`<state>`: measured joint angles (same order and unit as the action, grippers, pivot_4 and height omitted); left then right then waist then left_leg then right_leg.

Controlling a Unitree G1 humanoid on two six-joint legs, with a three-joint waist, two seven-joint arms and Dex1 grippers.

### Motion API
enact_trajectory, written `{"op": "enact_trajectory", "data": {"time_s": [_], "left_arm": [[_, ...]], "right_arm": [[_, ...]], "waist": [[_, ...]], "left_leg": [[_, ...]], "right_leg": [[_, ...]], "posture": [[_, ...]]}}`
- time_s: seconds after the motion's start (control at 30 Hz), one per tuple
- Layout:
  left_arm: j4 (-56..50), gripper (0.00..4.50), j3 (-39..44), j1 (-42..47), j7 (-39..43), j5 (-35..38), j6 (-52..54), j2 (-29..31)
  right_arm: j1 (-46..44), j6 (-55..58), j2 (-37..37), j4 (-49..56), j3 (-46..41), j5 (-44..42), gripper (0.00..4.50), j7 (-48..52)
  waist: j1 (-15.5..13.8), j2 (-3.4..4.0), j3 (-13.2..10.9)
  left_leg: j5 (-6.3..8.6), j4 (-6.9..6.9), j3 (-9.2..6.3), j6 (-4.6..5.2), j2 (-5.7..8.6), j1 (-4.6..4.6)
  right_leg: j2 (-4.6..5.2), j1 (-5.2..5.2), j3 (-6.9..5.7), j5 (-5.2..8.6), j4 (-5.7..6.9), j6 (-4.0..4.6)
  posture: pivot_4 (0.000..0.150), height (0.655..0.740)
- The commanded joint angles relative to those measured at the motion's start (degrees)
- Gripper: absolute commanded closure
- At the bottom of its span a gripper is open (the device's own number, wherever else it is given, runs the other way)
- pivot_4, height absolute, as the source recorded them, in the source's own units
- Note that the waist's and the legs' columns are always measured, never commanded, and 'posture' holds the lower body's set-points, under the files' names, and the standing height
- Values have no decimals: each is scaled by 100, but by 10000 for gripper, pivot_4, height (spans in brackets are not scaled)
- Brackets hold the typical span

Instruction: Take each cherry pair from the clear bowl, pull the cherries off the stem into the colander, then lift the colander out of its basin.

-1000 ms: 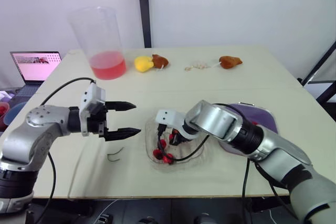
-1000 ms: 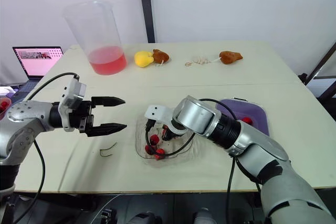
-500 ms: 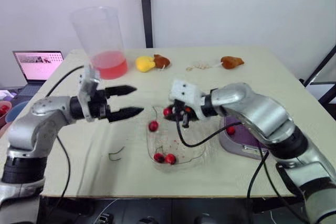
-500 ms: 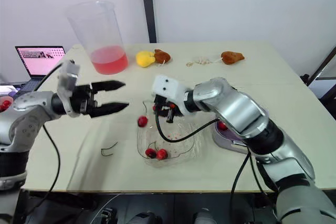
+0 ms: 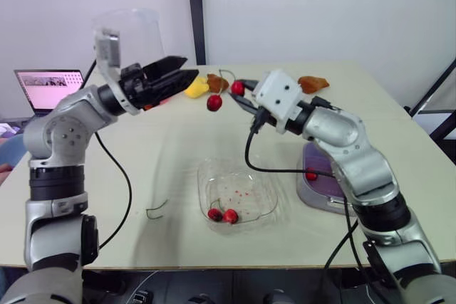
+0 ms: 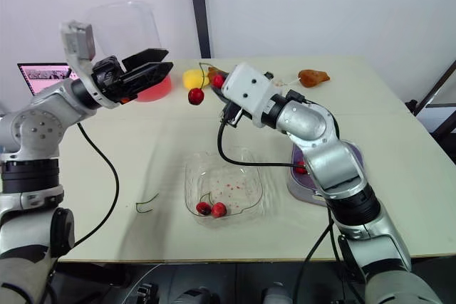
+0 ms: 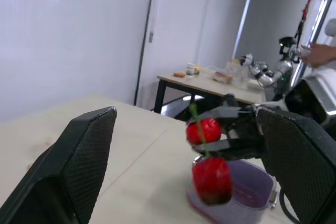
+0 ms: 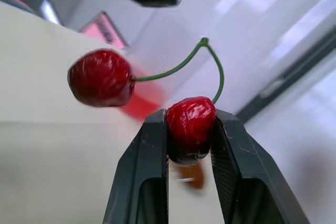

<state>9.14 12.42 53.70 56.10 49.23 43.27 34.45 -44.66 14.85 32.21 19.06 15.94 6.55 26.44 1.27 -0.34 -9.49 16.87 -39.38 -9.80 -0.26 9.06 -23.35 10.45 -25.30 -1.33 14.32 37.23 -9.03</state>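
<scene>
— Where is the pair [image 5: 214,102] now?

— Your right gripper [image 8: 190,121] holds it high over the table [image 5: 356,90], above and beyond the far side of the bowl [image 5: 265,184]. The fingers are narrow and they clamp the held cherry [image 8: 191,129] between them. The second cherry [image 8: 101,77] hangs free at the other end of the green stem [image 8: 178,66], a little lower, on the side of your left gripper [image 5: 189,66].

— And the left gripper, does it have something?

— No, it holds nothing. Its fingers are wide apart. It is also raised beyond the bowl, on the left side, and it points toward the pair. The tips are near the second cherry but they do not touch it.

— What do you see in the bowl?

— Two cherries [image 5: 222,215] lie at its near edge, touching each other. There are also small red spots on the bottom.

— And the colander?

— You find the purple colander [image 5: 324,194] just beside the bowl, on the right side. It stands on the table, and your right arm covers one part of it. A single cherry [image 5: 311,175] lies inside.

— Anything else?

— A loose stem [image 5: 155,210] lies on the table left of the bowl. A beaker [image 6: 135,23] with red liquid stands far behind the bowl, behind your left gripper.
</scene>
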Motion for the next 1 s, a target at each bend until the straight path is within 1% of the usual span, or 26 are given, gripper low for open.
{"op": "enact_trajectory", "data": {"time_s": [0.03, 0.27, 0.43, 0.53, 0.63, 0.7, 0.73, 0.77, 0.87, 0.9, 1.0], "left_arm": [[-113, 0, -126, 149, 195, -74, -76, -58], [-247, 0, -74, 124, 139, 73, 126, -239], [-489, 0, 48, 32, -64, 321, 324, -394], [-630, 0, 190, -63, -373, 559, 498, -576], [-793, 8640, 232, -161, -547, 661, 568, -675], [-822, 18749, 269, -172, -636, 758, 610, -708], [-831, 22747, 268, -177, -652, 772, 623, -703], [-846, 28992, 246, -189, -649, 764, 635, -675], [-844, 43506, 221, -197, -676, 740, 638, -641], [-817, 44483, 248, -178, -762, 749, 642, -672], [-807, 44483, 259, -160, -830, 775, 655, -696]], "right_arm": [[49, -731, -57, 161, 184, 882, 37054, -388], [207, -958, -355, 328, 338, 1819, 37054, -601], [263, -965, -596, 375, 318, 2050, 37054, -503], [263, -1009, -690, 382, 272, 2063, 37054, -454], [246, -1040, -748, 368, 237, 2072, 37229, -414], [247, -1058, -770, 357, 216, 2085, 37229, -394], [249, -1064, -781, 353, 204, 2091, 37229, -387], [248, -1073, -789, 349, 197, 2104, 37229, -380], [254, -1102, -821, 338, 176, 2104, 37229, -364], [276, -1128, -836, 343, 176, 2066, 37229, -348], [353, -1172, -859, 373, 181, 1973, 37229, -277]], "waist": [[9, 0, 0], [55, 0, 0], [92, 0, 0], [112, 0, 0], [120, 0, 0], [113, 0, 0], [115, 0, 0], [118, 0, 0], [118, 0, 0], [116, 0, 0], [116, 0, 0]], "left_leg": [[0, 0, 0, 0, 0, 0], [0, -1, -1, -1, -2, 0], [0, -1, -3, 0, -2, 0], [0, 0, -4, -1, -2, 0], [0, 1, -4, -1, -2, 0], [0, 1, -4, -1, -3, 0], [0, 1, -5, -1, -3, 0], [0, 0, -4, -1, -3, 0], [0, 1, -5, -1, -3, 0], [0, 1, -4, -1, -3, 0], [0, 1, -5, -1, -3, 0]], "right_leg": [[0, 0, 0, 0, -1, 0], [-3, 0, 1, 0, -1, 0], [-3, 2, 2, 0, 0, 0], [-4, 3, 2, 0, 0, 0], [-4, 3, 2, 0, 0, 0], [-5, 3, 2, 0, 0, 0], [-5, 4, 2, 0, 0, 0], [-5, 4, 2, 0, -1, 0], [-5, 3, 3, 0, 0, 0], [-5, 4, 3, 0, -1, 0], [-5, 4, 3, 0, -1, 0]], "posture": [[1500, 7400], [1500, 7400], [1500, 7400], [1500, 7400], [1500, 7400], [1500, 7400], [1500, 7400], [1500, 7400], [1500, 7400], [1500, 7400], [1500, 7400]]}}
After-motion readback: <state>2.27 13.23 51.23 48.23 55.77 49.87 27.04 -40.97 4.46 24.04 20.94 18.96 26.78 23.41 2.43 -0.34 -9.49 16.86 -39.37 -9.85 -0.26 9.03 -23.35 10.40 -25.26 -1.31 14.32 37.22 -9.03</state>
